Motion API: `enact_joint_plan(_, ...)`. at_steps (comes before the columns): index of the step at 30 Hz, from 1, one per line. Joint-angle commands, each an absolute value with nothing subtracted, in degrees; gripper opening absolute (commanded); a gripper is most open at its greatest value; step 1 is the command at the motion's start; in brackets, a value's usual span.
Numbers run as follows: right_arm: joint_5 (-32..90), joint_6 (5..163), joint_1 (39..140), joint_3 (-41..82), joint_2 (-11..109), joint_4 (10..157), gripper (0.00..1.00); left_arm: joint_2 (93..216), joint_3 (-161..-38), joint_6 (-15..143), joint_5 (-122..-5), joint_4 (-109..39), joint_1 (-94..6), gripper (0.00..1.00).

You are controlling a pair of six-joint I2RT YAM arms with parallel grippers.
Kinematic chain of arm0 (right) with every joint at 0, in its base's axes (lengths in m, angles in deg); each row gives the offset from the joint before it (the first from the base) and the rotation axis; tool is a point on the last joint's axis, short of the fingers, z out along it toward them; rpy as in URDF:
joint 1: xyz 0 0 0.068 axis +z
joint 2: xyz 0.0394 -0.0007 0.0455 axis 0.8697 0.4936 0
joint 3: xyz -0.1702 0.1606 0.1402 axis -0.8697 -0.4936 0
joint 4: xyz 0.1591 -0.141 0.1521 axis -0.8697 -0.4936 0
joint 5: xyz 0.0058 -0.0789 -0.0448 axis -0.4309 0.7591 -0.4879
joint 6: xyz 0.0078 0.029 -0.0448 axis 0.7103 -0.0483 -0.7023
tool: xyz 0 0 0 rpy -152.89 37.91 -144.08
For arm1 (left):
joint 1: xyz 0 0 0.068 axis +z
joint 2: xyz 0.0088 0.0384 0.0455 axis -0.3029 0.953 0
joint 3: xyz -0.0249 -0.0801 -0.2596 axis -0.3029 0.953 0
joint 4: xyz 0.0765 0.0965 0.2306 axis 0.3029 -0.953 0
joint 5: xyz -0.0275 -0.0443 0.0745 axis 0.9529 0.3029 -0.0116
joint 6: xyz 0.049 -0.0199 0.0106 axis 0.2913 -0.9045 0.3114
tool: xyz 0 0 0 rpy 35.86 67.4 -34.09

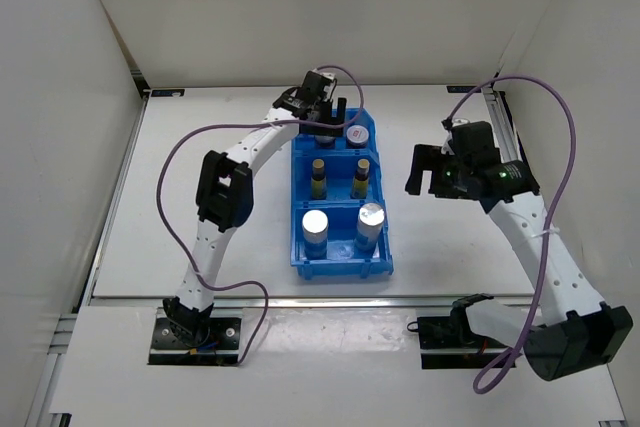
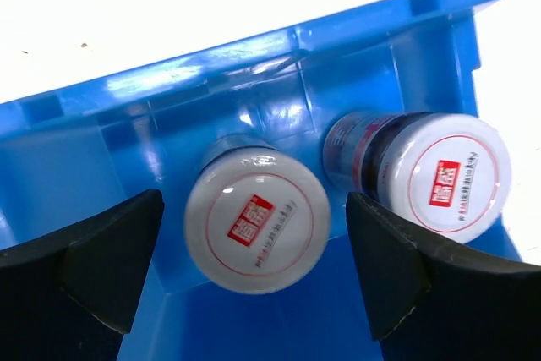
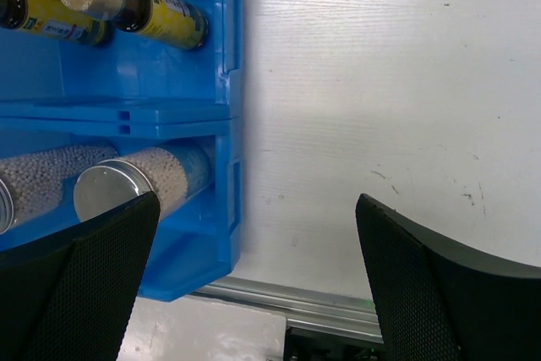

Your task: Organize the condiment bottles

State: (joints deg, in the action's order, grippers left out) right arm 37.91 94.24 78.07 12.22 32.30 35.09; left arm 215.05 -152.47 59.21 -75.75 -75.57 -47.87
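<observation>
We see left tool [image 2: 245,281] fingers apart, straddling white-lidded jar [image 2: 256,219] without touching; second jar [image 2: 444,179] just beside it, both in far compartment of blue bin [image 2: 84,166]; right tool [image 3: 254,247] fingers apart above bare surface [image 3: 380,82], right of bin, well apart from jars.

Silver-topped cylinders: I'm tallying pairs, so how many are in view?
2, standing side by side in the blue bin's nearest compartment: left cylinder, right cylinder. None seems hidden.
</observation>
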Motion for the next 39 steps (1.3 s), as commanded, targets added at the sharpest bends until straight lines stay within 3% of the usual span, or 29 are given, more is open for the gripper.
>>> enact_joint_plan(1, 38.63, 94.56, 78.00, 11.30, 30.23, 34.12, 1.00, 207.94, -154.08, 58.81, -76.78, -74.69, -48.30, 1.00)
enact_joint_plan(8, 40.57, 95.97, 78.00, 8.49, 27.60, 34.12, 1.00, 194.42, -157.52, 57.49, -81.77, -74.69, -48.31, 1.00)
enact_joint_plan(11, 40.57, 96.67, 78.00, 4.63, 25.49, 35.17, 1.00, 184.41, -151.21, 59.33, -84.85, -74.69, -48.83, 1.00)
enact_joint_plan(14, 39.16, 97.19, 78.00, 0.06, 20.32, 36.66, 1.00, 172.63, -138.22, 60.65, -87.93, -73.99, -48.83, 1.00)
enact_joint_plan(18, 39.16, 97.20, 78.00, -2.86, 14.24, 38.07, 1.00, 154.18, -107.53, 65.65, -91.35, -66.36, -48.83, 1.00)
enact_joint_plan(21, 38.63, 96.67, 78.00, -2.33, 12.40, 38.60, 1.00, 139.24, -91.49, 66.71, -94.53, -63.09, -48.83, 1.00)
enact_joint_plan(30, 40.65, 96.67, 78.00, -0.66, 10.37, 36.84, 1.00, 109.18, -68.23, 71.11, -96.46, -61.77, -48.83, 1.00)
enact_joint_plan(39, 43.02, 97.19, 78.00, 0.57, 9.84, 34.56, 1.00, 96.50, -58.46, 72.43, -98.48, -61.68, -48.83, 1.00)
